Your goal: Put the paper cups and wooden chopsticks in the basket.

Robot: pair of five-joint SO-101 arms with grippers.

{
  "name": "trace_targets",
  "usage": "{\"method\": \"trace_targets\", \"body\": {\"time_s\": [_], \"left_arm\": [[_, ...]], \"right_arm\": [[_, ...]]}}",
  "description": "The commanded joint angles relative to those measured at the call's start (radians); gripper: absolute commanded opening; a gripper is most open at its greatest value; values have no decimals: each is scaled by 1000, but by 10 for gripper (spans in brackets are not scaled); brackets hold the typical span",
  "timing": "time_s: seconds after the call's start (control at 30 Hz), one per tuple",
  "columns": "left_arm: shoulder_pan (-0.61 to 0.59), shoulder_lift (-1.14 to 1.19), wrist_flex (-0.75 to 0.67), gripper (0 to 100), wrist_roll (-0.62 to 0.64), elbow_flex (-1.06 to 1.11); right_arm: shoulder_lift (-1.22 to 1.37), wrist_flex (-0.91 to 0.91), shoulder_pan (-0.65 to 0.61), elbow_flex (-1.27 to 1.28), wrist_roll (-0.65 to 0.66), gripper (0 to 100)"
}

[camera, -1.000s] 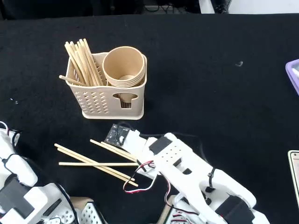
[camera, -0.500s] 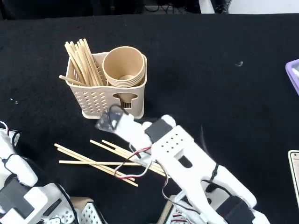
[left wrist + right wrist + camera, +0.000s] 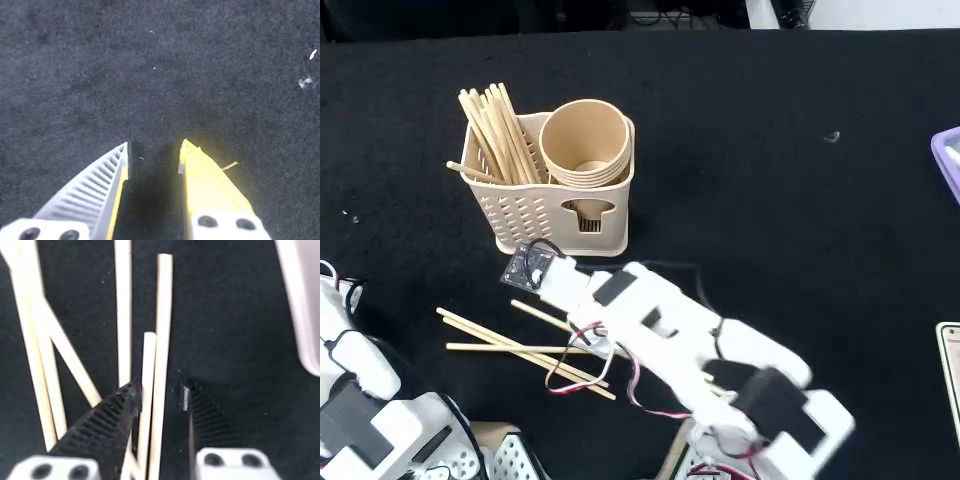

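Observation:
The beige slotted basket [image 3: 548, 214] stands at the back left, with stacked paper cups [image 3: 585, 142] and a bundle of wooden chopsticks [image 3: 498, 131] upright inside. Several loose chopsticks [image 3: 510, 345] lie crossed on the black cloth in front of it. My right arm [image 3: 655, 325] stretches over their right ends. In the right wrist view my right gripper [image 3: 158, 390] is open low over the cloth, and two chopsticks [image 3: 161, 330] run between its black fingers [image 3: 117, 407]. My left gripper [image 3: 154, 145] is open over bare cloth. The left arm [image 3: 360, 400] rests at the front left corner.
The basket's wall [image 3: 300, 305] shows close by in the right wrist view. A purple container [image 3: 948, 160] and a flat card-like object [image 3: 950, 350] sit at the table's right edge. Black cloth [image 3: 800, 220] spreads wide to the right of the basket.
My right arm has swung left and turned, so its wrist now sits over the loose chopsticks nearer the basket's front. The chopsticks and the left arm have not moved.

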Motion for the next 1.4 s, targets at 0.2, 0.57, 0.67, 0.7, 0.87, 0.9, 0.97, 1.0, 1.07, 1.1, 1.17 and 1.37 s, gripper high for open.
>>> {"method": "trace_targets", "body": {"time_s": [0.2, 0.57, 0.67, 0.7, 0.87, 0.9, 0.97, 1.0, 1.07, 1.1, 1.17, 1.37], "left_arm": [[13, -9, 2, 170, 2, -54], [13, -9, 2, 170, 2, -56], [13, -9, 2, 170, 2, -56], [13, -9, 2, 170, 2, -56], [13, -9, 2, 170, 2, -56], [13, -9, 2, 170, 2, -56], [13, -8, 2, 170, 2, -56], [13, -8, 2, 170, 2, -56], [13, -8, 2, 170, 2, -56], [13, -8, 2, 170, 2, -56], [13, -8, 0, 170, 2, -56], [13, -8, 0, 170, 2, -54]], "right_arm": [[65, -12, 12, -84, 18, 15], [-145, 129, 12, -76, 48, 11], [-315, 173, 17, -76, 49, 11], [-375, 184, 17, -76, 49, 11], [-667, 190, 12, -87, 49, 11], [-722, 183, 12, -105, 41, 11], [-826, 157, 11, -162, 41, 11], [-871, 138, 11, -199, 40, 11], [-926, 74, -3, -272, 2, 11], [-935, 31, -8, -303, -43, 11], [-931, -75, -9, -349, -158, 11], [-829, -552, -5, -374, -338, 11]]}}
